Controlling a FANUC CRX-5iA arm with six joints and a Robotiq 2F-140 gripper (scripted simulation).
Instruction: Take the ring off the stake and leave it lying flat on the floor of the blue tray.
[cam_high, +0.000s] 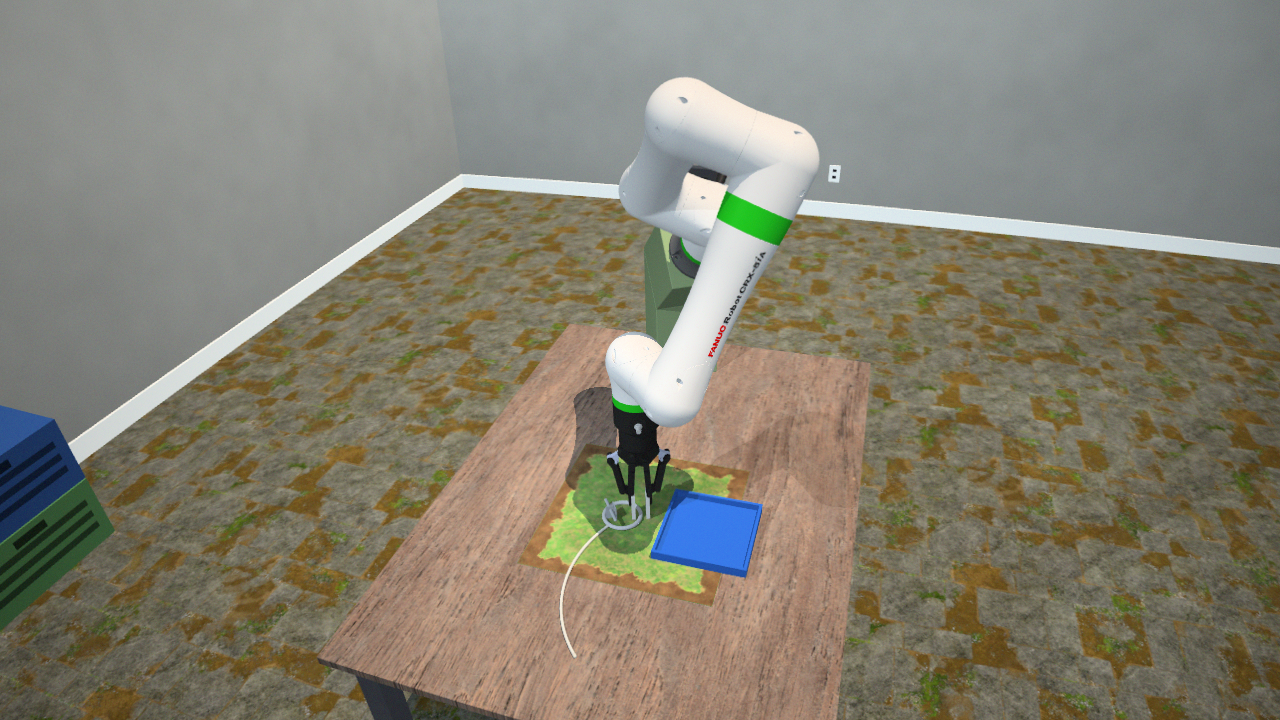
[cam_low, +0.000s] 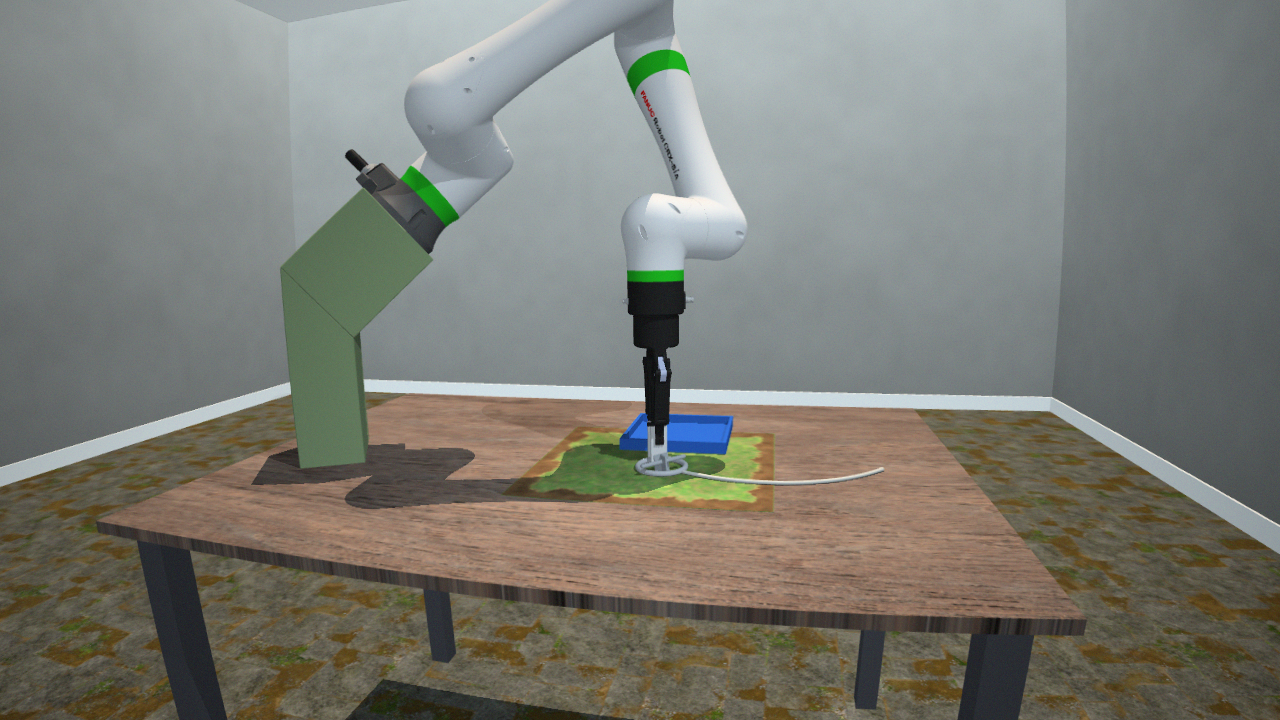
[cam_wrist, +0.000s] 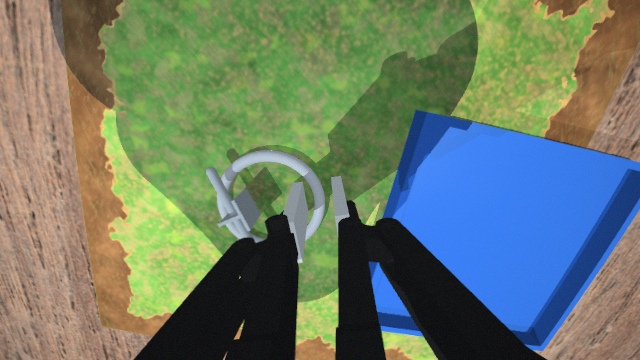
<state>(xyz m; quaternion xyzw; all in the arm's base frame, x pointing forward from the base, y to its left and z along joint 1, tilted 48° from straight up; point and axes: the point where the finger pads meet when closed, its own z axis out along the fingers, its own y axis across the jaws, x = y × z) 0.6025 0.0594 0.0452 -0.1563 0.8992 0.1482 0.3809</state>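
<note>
A grey ring (cam_high: 623, 528) (cam_low: 660, 474) (cam_wrist: 265, 155) sits low over the printed mat, roughly level. A grey stake piece with a small square plate (cam_high: 611, 508) (cam_wrist: 245, 209) and a short crossbar is at its left side in the wrist view; how it passes the ring is unclear. My gripper (cam_high: 640, 508) (cam_low: 657, 454) (cam_wrist: 319, 195) points straight down, narrowly open. One fingertip is inside the ring and the other outside, with the right part of the rim between them and a gap left. The blue tray (cam_high: 707, 532) (cam_low: 675, 445) (cam_wrist: 490, 215) is empty, just right of the gripper.
The printed mat (cam_high: 572, 546) (cam_low: 563, 456) (cam_wrist: 160, 270) lies under the ring and part of the tray. A thin white cord (cam_high: 562, 608) (cam_low: 787, 482) runs from the ring's side towards the front of the wooden table (cam_high: 483, 617) (cam_low: 581, 550). The tray's low walls are close to the right finger.
</note>
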